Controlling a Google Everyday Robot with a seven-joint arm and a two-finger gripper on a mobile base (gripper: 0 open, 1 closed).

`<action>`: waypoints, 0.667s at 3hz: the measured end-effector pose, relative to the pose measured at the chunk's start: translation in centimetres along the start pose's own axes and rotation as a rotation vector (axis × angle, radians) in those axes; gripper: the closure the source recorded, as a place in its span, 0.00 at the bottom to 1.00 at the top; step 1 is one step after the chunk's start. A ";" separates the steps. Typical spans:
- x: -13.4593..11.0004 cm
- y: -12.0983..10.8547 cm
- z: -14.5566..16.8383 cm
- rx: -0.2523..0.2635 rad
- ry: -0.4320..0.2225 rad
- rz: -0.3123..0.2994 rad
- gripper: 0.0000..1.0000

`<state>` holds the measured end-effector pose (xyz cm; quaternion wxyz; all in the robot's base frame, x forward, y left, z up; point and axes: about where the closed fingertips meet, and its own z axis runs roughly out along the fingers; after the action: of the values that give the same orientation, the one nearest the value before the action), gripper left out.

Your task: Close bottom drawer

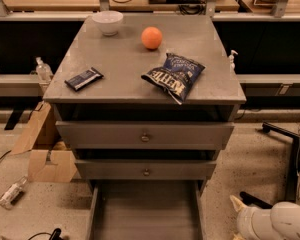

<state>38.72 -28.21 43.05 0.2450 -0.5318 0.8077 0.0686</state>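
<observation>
The bottom drawer (145,211) is pulled far out of the grey cabinet toward me. Its long flat tray looks bare and runs off the lower edge, so its front panel and knob are out of view. Two taller grey drawer fronts sit above it: the top one (145,134) and the middle one (146,170). My gripper (236,209) is at the lower right, just right of the open tray and low near the floor. One pale fingertip (235,202) points up and left from the white wrist (277,221).
On the cabinet top lie a white bowl (108,22), an orange (151,37), a blue chip bag (174,75) and a dark snack bar (83,78). Cardboard (42,146) and a bottle (11,192) lie on the floor at left. A black chair base (290,156) stands at right.
</observation>
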 end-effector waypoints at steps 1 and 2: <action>0.2 0.0 0.3 -0.009 0.011 0.001 0.00; 0.9 1.9 3.0 -0.045 -0.005 -0.007 0.00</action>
<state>37.76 -27.02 39.72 0.2354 -0.5396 0.8036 0.0872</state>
